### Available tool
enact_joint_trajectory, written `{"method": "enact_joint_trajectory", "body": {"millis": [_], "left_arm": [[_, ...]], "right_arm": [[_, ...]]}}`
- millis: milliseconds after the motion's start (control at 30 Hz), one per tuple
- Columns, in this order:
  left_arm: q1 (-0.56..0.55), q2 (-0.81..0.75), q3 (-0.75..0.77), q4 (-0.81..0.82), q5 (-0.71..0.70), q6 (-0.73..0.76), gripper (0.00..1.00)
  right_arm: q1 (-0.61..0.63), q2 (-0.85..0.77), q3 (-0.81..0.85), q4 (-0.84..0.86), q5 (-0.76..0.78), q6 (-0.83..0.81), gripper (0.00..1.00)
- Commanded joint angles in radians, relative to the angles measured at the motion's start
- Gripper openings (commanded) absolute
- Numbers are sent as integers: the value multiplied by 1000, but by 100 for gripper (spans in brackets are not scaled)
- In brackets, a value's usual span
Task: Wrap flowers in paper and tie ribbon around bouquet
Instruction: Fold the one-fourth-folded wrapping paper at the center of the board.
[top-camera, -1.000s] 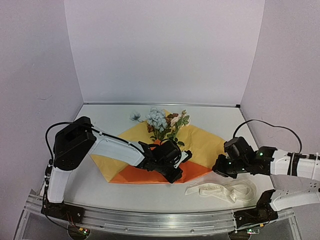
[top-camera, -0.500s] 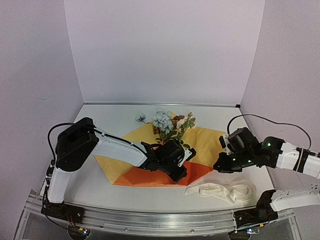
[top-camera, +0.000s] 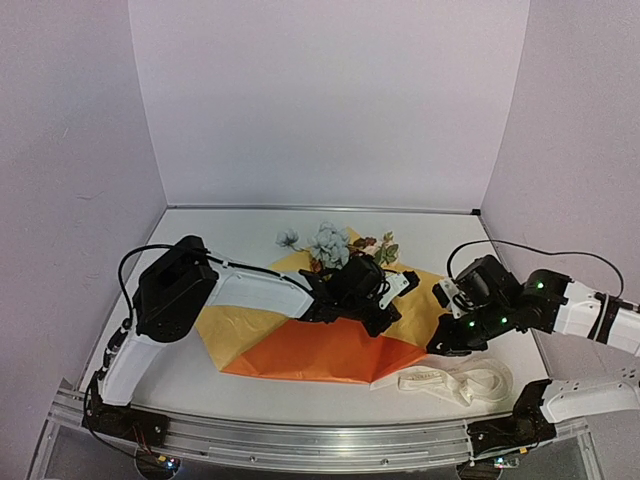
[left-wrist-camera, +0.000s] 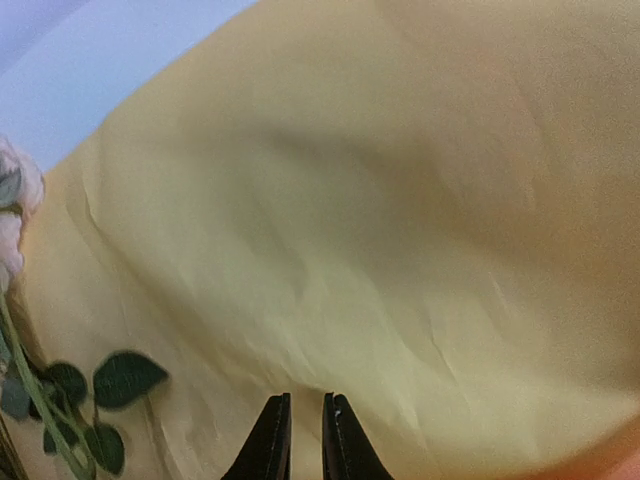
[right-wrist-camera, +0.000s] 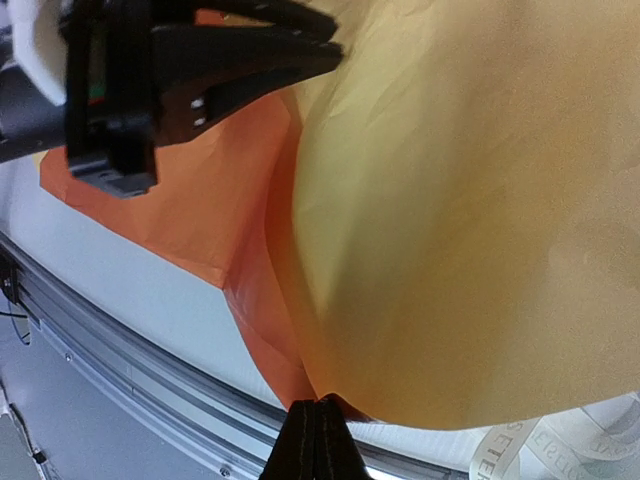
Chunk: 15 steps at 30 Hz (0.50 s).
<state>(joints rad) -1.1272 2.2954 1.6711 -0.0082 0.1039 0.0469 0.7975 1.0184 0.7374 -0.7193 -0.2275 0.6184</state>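
RISK | left gripper (left-wrist-camera: 302, 405) barely open, right gripper (right-wrist-camera: 315, 415) clamped, only the right pinching paper (top-camera: 310, 350) | we feared a pull might tear it, dislodging flowers (top-camera: 328, 243)

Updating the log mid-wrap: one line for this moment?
left gripper: empty over folded paper beside flowers | right gripper: pinches paper corner | ribbon: loose on table
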Motion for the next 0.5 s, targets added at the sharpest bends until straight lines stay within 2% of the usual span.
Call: {"method": "enact_joint_trajectory", "body": {"millis": [0,300,467], "left_arm": [[5,101,140,0,-33,115,13],[21,181,182,1,-48,111,10],[39,130,173,37,-65,72,11]], "right_arm": [[4,17,55,-39,-33,-20,0],[5,3,70,-76,9,-27,0],[5,8,110,-158,88,-50,0]]}}
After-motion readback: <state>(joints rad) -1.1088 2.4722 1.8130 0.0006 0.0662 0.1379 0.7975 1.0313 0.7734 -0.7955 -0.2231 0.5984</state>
